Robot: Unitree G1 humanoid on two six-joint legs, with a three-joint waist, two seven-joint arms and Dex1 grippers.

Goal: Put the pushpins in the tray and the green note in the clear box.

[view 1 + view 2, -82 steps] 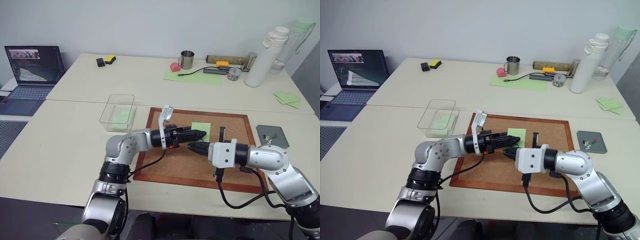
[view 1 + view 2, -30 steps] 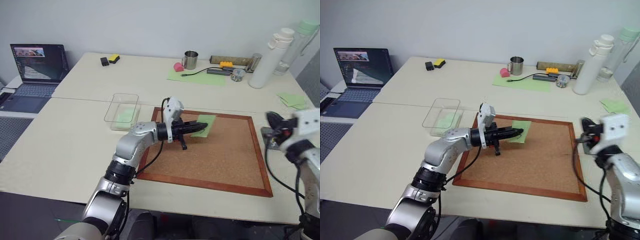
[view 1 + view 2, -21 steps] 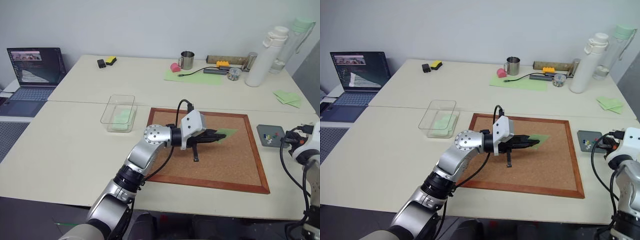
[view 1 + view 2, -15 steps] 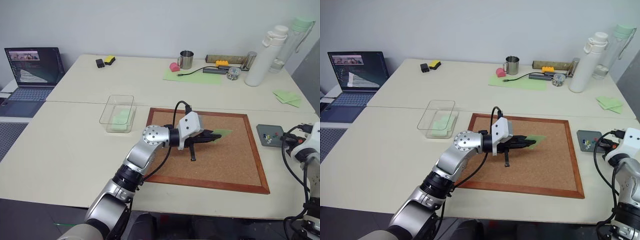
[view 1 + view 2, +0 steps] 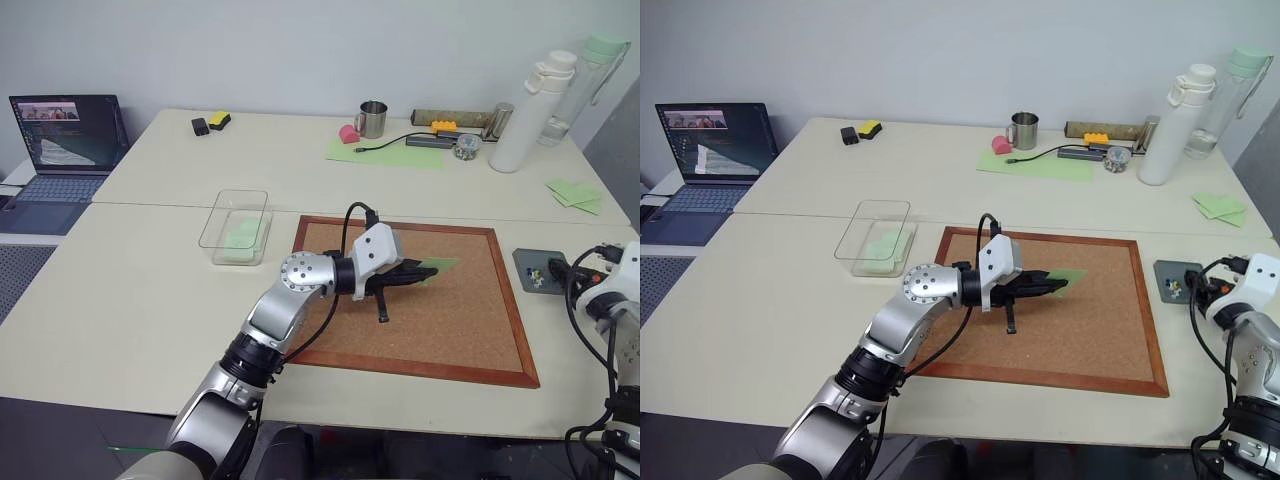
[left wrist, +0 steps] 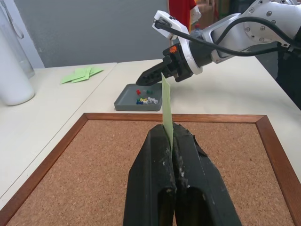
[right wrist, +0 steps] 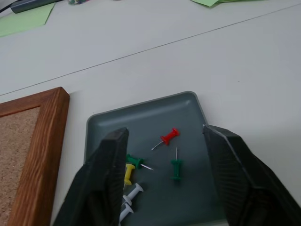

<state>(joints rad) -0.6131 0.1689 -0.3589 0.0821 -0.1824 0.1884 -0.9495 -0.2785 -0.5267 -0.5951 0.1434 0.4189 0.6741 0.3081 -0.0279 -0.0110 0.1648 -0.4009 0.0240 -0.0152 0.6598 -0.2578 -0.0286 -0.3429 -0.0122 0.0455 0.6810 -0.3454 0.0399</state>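
On the far left of the tabletop [image 5: 150, 290] sits a laptop [image 5: 62, 140], off the work area. Next comes the clear box [image 5: 236, 226], standing just beside the left edge of the corkboard [image 5: 440, 330]; a pale green patch shows through its wall, and I cannot tell what it is.

Over the corkboard, the left gripper [image 5: 425, 273] points level toward the robot's right, its fingers pressed together on the green note [image 5: 441, 264]. In the left wrist view the note [image 6: 167, 110] stands on edge, pinched between the black fingers [image 6: 153, 174] and lifted clear of the cork. A second ago the note was over the upper middle of the board; it now hangs in much the same place, so the box is about as far off as it was.

At the right edge, the tray [image 5: 540, 270] lies just beside the board's frame. The right gripper [image 7: 164, 160] hovers directly above it with its fingers spread wide and nothing between them; a second ago it was beside the tray. The pushpins [image 7: 170, 136] lie loose on the tray floor [image 7: 141, 122]: a red one, two green ones [image 7: 176, 168], a yellow and some white.

This reads as a release just made: the pin part of the task looks done. What remains is carrying the note leftward and dropping it into the clear box. A thin sheet held on edge may flutter or cling to a finger on release.
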